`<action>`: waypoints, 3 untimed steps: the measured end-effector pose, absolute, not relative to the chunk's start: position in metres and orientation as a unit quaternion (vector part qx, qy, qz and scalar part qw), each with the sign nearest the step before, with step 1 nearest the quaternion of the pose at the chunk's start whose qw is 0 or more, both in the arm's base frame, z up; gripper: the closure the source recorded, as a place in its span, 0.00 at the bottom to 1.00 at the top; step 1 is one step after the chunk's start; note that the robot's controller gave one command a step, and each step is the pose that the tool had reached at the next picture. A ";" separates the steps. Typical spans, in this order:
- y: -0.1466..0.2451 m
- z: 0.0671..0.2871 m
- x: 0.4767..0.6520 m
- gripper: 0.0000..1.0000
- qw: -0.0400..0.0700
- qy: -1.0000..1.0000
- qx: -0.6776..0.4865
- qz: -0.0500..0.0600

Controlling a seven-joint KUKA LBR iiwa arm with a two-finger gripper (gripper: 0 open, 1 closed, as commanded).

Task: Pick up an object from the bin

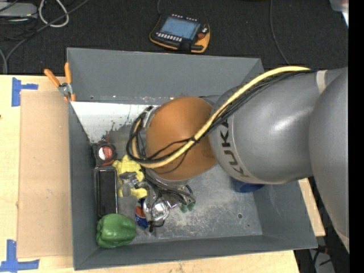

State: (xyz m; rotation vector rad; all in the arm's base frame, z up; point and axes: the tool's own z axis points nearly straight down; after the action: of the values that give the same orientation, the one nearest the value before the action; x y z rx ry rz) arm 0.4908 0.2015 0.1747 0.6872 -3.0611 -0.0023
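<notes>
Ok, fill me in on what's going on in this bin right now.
The KUKA arm reaches into the grey bin from the right. Its gripper hangs low over the bin's front-left part, among a cluster of small things. Nearest to it are a yellow piece and a small blue and red thing. A black block and a green pepper-shaped toy lie just left of it. Nothing can be seen held yet.

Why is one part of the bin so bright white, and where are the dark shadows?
Camera view: light bounces off the far side of the bin, which makes that white glare patch. Camera view: the orange cover has a soft shine on top. Camera view: the arm shades the floor right under it, so it looks dim around the gripper. The green pepper is well lit.
</notes>
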 end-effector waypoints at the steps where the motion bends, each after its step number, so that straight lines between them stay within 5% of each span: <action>1: 0.135 0.264 0.515 0.00 -0.002 -0.990 0.138 0.000; 2: 0.197 0.237 0.486 0.00 0.007 -0.972 0.235 -0.003; 3: 0.158 0.214 0.479 1.00 0.001 -1.000 0.030 0.002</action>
State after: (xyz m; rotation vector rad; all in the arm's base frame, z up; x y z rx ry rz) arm 0.4786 0.1579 0.2139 0.0936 -3.1387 0.0055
